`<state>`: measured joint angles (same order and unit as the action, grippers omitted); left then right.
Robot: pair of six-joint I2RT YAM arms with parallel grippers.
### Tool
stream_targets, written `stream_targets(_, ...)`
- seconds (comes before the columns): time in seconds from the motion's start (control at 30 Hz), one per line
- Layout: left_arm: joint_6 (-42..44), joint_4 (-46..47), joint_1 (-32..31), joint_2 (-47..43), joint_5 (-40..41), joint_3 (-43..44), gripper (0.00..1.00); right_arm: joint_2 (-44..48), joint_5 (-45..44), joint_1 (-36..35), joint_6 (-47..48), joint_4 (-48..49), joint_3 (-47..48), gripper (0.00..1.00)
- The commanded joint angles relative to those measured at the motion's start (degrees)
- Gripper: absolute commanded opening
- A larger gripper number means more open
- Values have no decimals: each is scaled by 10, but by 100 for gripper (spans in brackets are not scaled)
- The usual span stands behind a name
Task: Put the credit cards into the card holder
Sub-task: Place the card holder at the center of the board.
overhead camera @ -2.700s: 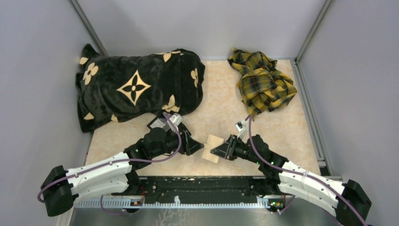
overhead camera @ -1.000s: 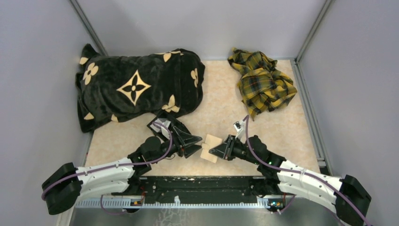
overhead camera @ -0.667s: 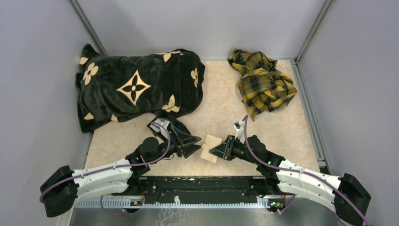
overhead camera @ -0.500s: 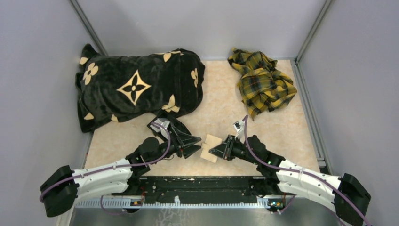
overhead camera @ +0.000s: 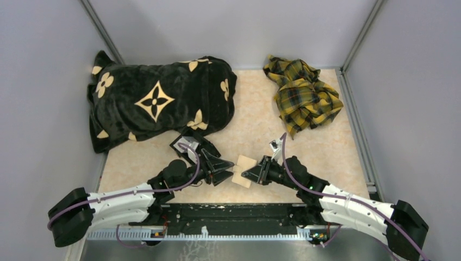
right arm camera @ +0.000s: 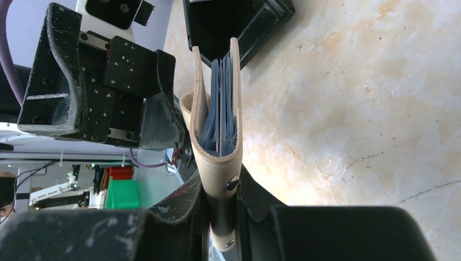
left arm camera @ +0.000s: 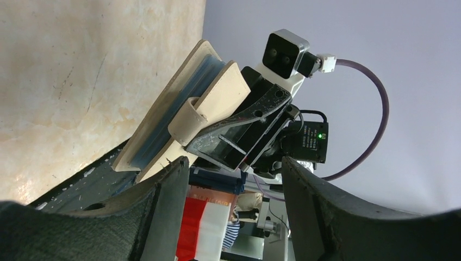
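The tan card holder [overhead camera: 245,169] is held off the table between the two arms. My right gripper [overhead camera: 253,174] is shut on its folded spine, seen up close in the right wrist view [right arm camera: 222,217]. The holder [right arm camera: 217,157] stands edge-on and slightly open, with bluish plastic sleeves packed between its flaps. In the left wrist view the holder [left arm camera: 228,89] shows its closing tab and bluish sleeve edges [left arm camera: 187,98]. My left gripper [overhead camera: 227,167] is open and empty, its fingertips [left arm camera: 173,168] right at the holder's free edge.
A black blanket with beige flower prints [overhead camera: 157,100] lies at the back left. A crumpled yellow plaid cloth [overhead camera: 301,95] lies at the back right. Grey walls close in both sides. The black base rail [overhead camera: 234,215] runs along the near edge.
My left gripper turned at the wrist and edged right, closer to the holder's free edge. My right gripper kept its hold and barely moved.
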<state>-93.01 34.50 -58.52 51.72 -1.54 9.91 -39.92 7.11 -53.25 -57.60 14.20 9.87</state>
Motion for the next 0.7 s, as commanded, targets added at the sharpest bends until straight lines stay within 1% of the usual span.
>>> stream_targets(0.0,-1,25,-5,7,0,-7,69,6,-5,-8,4,50,36,0)
stream_targets(0.33,-3,48,-10,29,15,-6,69,4,-11,-23,4,54,39,0)
stream_targets(0.67,3,48,-12,26,42,-3,69,5,-19,-40,-2,64,33,0)
